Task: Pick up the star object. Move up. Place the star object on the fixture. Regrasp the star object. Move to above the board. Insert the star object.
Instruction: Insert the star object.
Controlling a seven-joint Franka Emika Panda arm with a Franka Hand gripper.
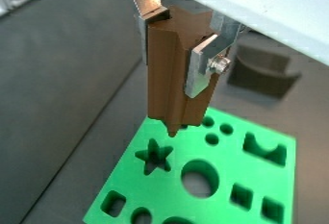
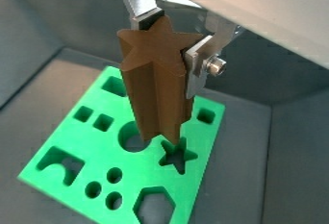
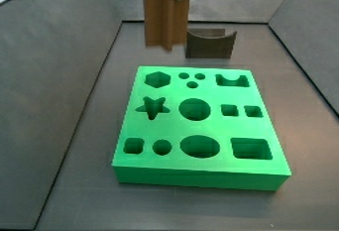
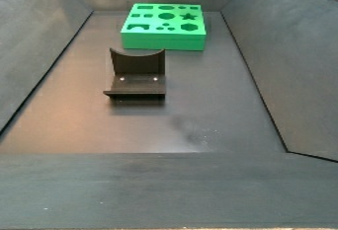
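Now the star [image 2: 157, 79], a long brown prism, hangs upright above the board [image 2: 77, 151], clamped between the silver fingers [image 2: 199, 60] of the gripper [image 2: 164, 45], which sits at the upper centre of both wrist views. Its lower end hovers clear of the green surface, close to the star hole [image 2: 176, 155] but not yet over it in a wrist view. Judging from this, pickup, the fixture stop and regrasp look done, and the move above the board is nearly finished; aligning with the hole and inserting remain.

In a side view the star [image 3: 165, 12] shows at the upper centre, above the board's [image 3: 199, 171] far edge, with the star hole [image 3: 154, 106] left of centre and the fixture [image 3: 209, 44] behind, empty. There the fingers are cut off by the frame's top. Another side view shows the fixture [image 4: 136, 74] in the middle and the board [image 4: 165, 38] at the top, but only the star's lower tip and no gripper.
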